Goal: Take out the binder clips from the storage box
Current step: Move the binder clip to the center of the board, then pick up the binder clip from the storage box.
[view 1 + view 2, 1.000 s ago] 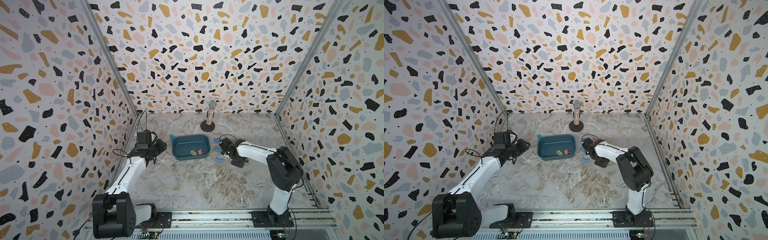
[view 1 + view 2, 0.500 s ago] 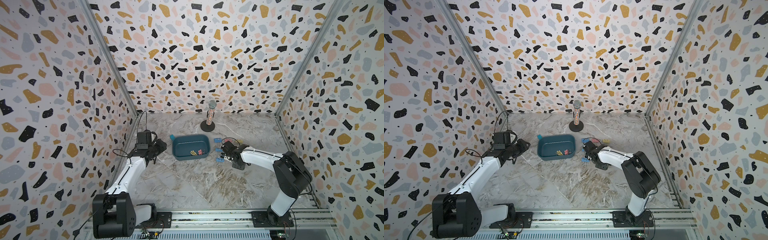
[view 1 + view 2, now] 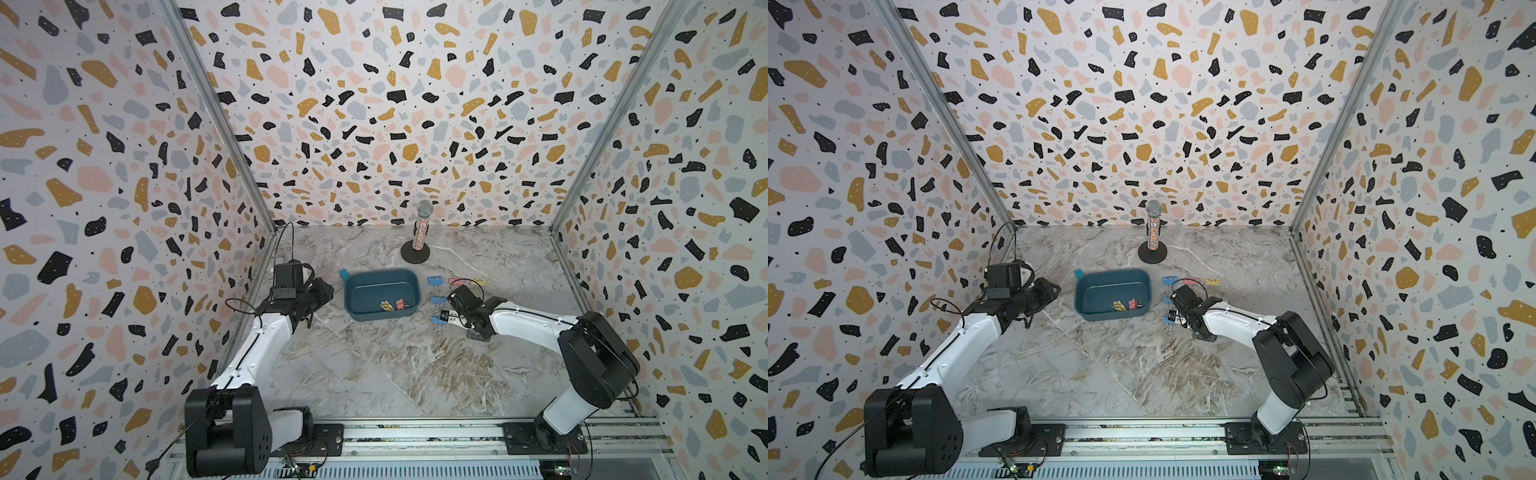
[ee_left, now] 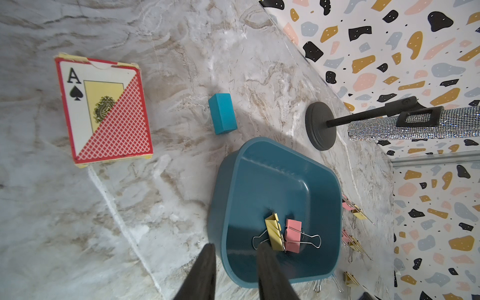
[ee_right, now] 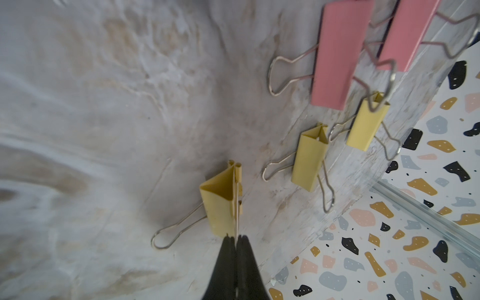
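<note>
Right gripper has dropped lower in frame, away from the box's side, pinched shut on a clip lying on the table. Left gripper hovers narrowly open, empty. Box, mid-frame, holds two clips left to fetch.

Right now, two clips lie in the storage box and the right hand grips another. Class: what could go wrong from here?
The right hand pinches only the thin wire handle of the held clip, which could swing or slip out.
In the storage box, the yellow clip and pink clip lie touching; lifting one might drag both.
Neighbouring clips lie close on the table; the held clip might knock them.
</note>
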Motion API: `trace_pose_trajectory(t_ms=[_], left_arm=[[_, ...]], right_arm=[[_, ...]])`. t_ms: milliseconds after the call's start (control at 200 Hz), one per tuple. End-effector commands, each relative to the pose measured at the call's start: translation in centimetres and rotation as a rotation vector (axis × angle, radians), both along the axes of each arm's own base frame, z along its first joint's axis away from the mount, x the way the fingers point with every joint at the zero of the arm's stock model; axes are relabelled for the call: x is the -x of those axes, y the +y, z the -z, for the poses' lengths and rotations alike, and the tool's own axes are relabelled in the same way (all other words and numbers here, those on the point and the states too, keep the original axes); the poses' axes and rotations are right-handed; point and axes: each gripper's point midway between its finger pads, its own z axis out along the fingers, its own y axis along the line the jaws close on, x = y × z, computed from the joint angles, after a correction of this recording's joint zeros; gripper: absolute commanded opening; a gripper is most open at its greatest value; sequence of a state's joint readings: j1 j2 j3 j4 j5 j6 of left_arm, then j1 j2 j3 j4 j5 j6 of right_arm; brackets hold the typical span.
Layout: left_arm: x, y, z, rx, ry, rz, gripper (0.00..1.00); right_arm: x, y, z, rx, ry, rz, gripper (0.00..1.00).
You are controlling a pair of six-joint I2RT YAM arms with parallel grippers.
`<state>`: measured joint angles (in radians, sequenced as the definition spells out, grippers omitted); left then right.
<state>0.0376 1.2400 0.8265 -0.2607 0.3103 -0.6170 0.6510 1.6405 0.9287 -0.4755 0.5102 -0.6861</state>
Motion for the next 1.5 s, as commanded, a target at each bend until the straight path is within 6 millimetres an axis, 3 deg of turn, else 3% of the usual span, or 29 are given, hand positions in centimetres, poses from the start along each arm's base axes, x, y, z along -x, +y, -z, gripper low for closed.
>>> trace_pose_trajectory(t_ms=[0, 300, 505, 826, 1021, 1491], left_arm=[[-0.1, -0.3, -0.9, -0.002, -0.038, 0.020, 0.31], [0.0, -0.3, -0.9, 0.000, -0.038, 0.020, 0.31], [-0.1, -0.3, -0.9, -0.001, -0.039, 0.019, 0.31], [-0.1, -0.3, -0.9, 0.000, -0.038, 0.020, 0.31], [0.0, -0.3, -0.9, -0.001, -0.040, 0.021, 0.31], [-0.1, -0.3, -0.9, -0.002, -0.037, 0.018, 0.31]], right_arm=[[0.4, 0.1, 0.7, -0.018, 0.025, -0.018, 0.01], [0.7, -1.6, 0.4, -0.005, 0.022, -0.016, 0.02], [0.8, -1.7, 0.5, -0.010, 0.026, -0.021, 0.02], [0.9, -1.9, 1.2, 0.015, 0.044, -0.031, 0.14], [1.1, -1.7, 1.3, 0.001, 0.057, -0.030, 0.15], [0.4, -0.5, -2.1, -0.108, 0.003, 0.005, 0.27]])
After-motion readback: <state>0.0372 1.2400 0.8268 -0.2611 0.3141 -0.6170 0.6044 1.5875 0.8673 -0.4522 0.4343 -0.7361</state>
